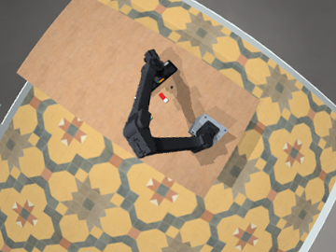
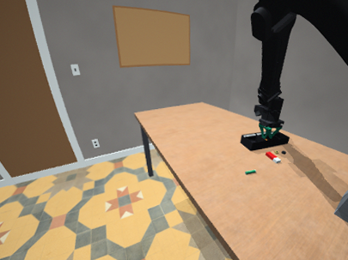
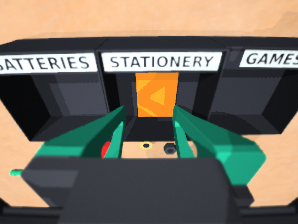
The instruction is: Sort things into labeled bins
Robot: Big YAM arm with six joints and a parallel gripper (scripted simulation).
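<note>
black arm (image 1: pixel 143 90) (image 2: pixel 273 53) bends down, its pincer (image 2: pixel 270 136) (image 3: pixel 149 111) partly open, gripping nothing. left of it in the wrist view lies a green cylinder (image 1: pixel 151 119) (image 2: pixel 250 172) (image 3: pixel 15 173); below, an orange piece (image 1: pixel 161 81) (image 3: pixel 157 95) in stationery. only the exterior view shows the pincer's height above the tabletop (image 1: pixel 92 45) (image 2: pixel 193 138); only the wrist view reads labels.

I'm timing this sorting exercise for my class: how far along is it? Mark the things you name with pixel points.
Looks done: the orange piece (image 1: pixel 161 81) (image 2: pixel 266 140) (image 3: pixel 157 95) lies in the STATIONERY bin (image 1: pixel 164 79) (image 2: pixel 265 144) (image 3: pixel 132 127). In hand: nothing; the gripper (image 2: pixel 270 137) (image 3: pixel 149 111) is open above it. Left to sort or leave: red-and-white piece (image 1: pixel 163 97) (image 2: pixel 273 157) (image 3: pixel 106 150), green cylinder (image 1: pixel 151 119) (image 2: pixel 250 172) (image 3: pixel 16 173), small yellowish piece (image 1: pixel 167 88) (image 2: pixel 276 152) (image 3: pixel 141 145) and dark piece (image 1: pixel 172 87) (image 2: pixel 283 152) (image 3: pixel 170 148), all on the table.
</note>
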